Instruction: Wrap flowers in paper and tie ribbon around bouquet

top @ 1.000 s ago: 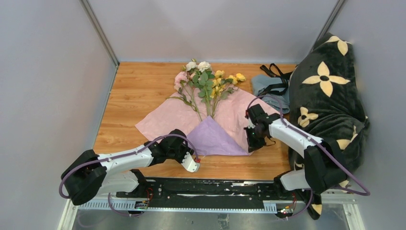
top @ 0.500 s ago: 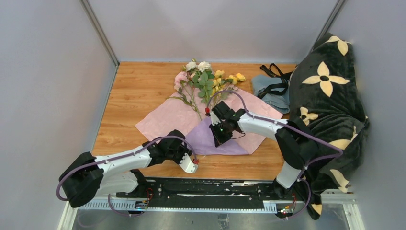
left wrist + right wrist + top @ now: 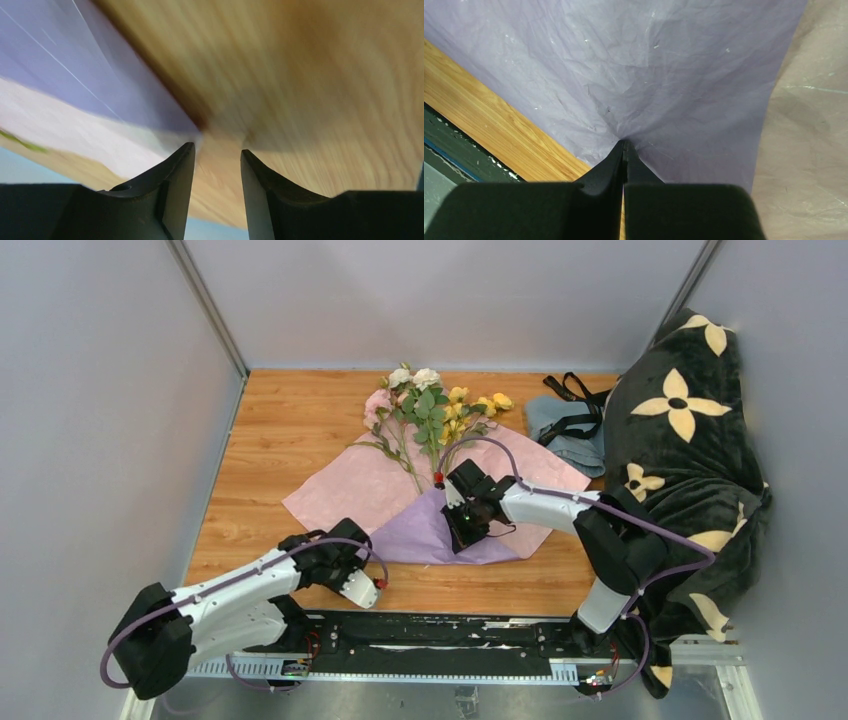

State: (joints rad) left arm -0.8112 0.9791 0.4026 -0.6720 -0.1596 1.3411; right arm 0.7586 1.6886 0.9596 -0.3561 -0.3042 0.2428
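The flowers (image 3: 430, 410), pink, white and yellow on thin green stems, lie on the paper (image 3: 365, 485), whose pale pink face is up. A lavender corner of the paper (image 3: 664, 75) is folded over the stem ends. My right gripper (image 3: 460, 538) is shut, and its tips (image 3: 624, 143) press on that purple flap, where creases meet. My left gripper (image 3: 372, 585) hovers open and empty over bare wood just left of the flap's near edge; its view (image 3: 217, 147) is blurred. The black ribbon (image 3: 575, 392) lies at the back right.
A grey-blue folded cloth (image 3: 575, 450) lies under the ribbon. A dark blanket with cream flowers (image 3: 680, 440) is heaped along the right side. Grey walls close in the wooden table (image 3: 290, 430) on three sides, and a black rail (image 3: 430, 630) runs along its near edge.
My right gripper swung left from the paper's right edge onto the middle of the purple flap. My left gripper drew back toward the near left and opened wider.
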